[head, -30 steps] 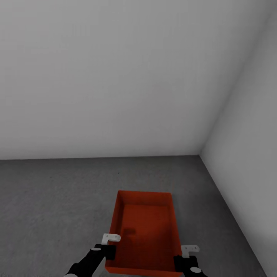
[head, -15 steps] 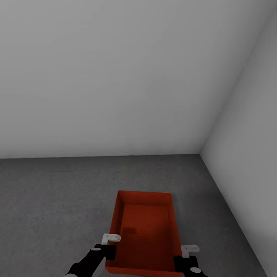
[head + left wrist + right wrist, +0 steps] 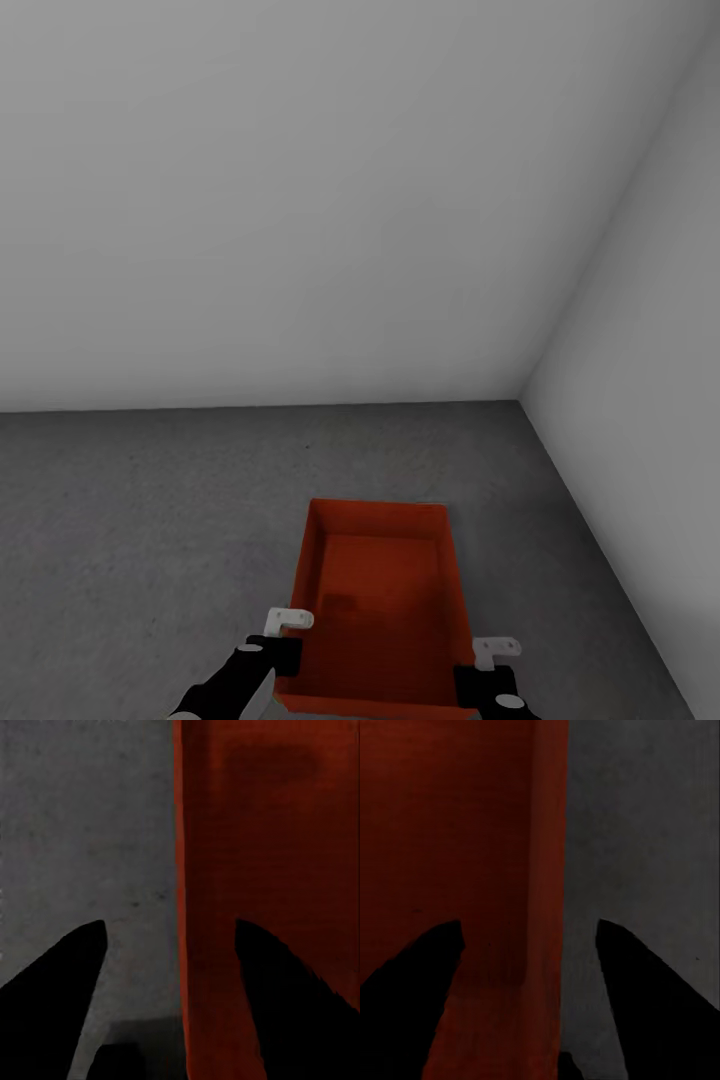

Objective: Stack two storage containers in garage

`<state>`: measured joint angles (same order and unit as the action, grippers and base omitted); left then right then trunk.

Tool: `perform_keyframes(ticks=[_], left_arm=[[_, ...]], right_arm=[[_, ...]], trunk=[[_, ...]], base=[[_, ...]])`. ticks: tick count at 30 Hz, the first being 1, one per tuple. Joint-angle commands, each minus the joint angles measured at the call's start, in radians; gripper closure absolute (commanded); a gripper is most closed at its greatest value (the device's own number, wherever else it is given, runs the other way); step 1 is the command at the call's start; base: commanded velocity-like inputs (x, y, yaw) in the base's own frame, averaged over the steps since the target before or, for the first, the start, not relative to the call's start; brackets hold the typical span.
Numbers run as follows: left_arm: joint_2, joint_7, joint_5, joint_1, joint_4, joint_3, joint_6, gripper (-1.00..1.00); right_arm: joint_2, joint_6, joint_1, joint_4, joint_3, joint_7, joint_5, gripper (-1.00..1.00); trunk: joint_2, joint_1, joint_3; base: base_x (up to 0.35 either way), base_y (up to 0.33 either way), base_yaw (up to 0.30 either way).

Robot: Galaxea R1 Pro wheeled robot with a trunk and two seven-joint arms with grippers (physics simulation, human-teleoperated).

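One storage container (image 3: 375, 600) over floor (image 3: 140, 520), both grippers straddling its side walls

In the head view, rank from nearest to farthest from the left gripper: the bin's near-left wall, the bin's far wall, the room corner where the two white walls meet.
1. The bin's near-left wall, right beside the left gripper, whose jaws straddle it.
2. The bin's far wall, ahead, at the bin's other end.
3. The room corner, ahead and to the right, past the bare floor.
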<state>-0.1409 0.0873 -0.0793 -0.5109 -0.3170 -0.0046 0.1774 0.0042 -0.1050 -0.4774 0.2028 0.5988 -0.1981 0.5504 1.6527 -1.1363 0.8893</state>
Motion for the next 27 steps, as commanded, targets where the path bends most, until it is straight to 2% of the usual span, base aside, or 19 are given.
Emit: perform_keyframes(ticks=[1, 27], left_arm=[[-0.001, 0.004, -0.008, 0.0, -0.002, -0.001, 0.006, -1.0], [0.0, -0.004, -0.008, 0.0, -0.002, -0.001, 0.005, -1.0]], right_arm=[[0.0, -0.004, -0.001, -0.001, 0.009, -0.004, 0.01, -1.0], [-0.003, -0.005, -0.001, -0.002, 0.009, -0.004, 0.011, -1.0]], trunk=[[0.0, 0.0, 0.001], [0.0, 0.0, 0.001]], base=[[0.0, 0.0, 0.0], [0.0, 0.0, 0.0]])
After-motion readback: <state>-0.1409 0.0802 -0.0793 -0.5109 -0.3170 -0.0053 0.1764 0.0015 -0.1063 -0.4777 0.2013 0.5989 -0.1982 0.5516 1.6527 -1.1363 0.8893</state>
